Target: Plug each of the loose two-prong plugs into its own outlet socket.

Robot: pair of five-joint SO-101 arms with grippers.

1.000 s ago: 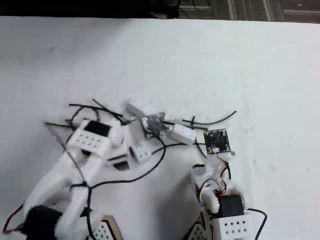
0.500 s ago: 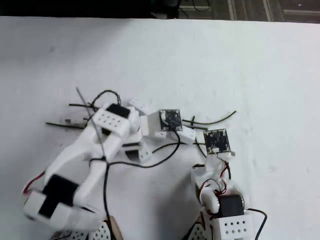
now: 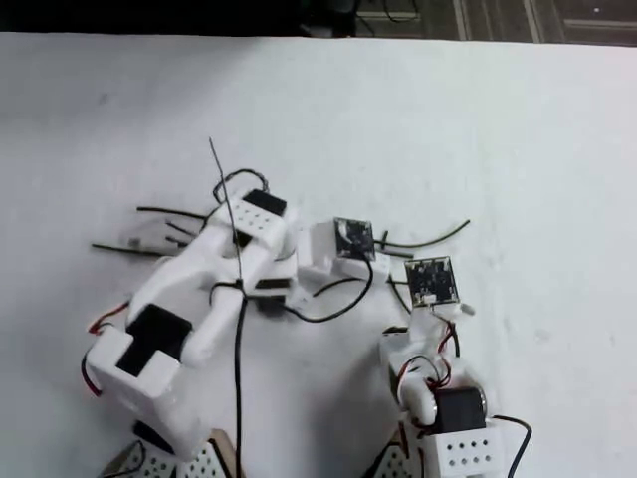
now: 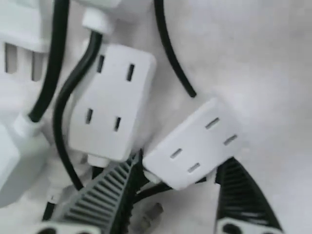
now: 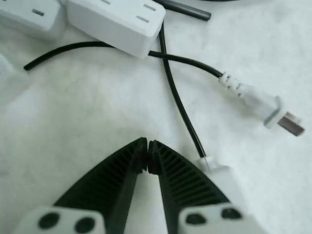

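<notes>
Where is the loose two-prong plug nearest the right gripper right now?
In the right wrist view the plug lies on the table near the right gripper, ending a black cord that runs to a white outlet block.

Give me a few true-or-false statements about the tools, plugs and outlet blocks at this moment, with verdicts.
1. The right tool is shut with nothing in it. True.
2. The two-prong plug near the right tool is seated in a socket. False: it lies loose on the table, prongs bare.
3. The left tool is open, with an outlet block between its fingers. True.
4. That outlet block's visible slots are filled by a plug. False: the slots facing the camera are empty.
</notes>
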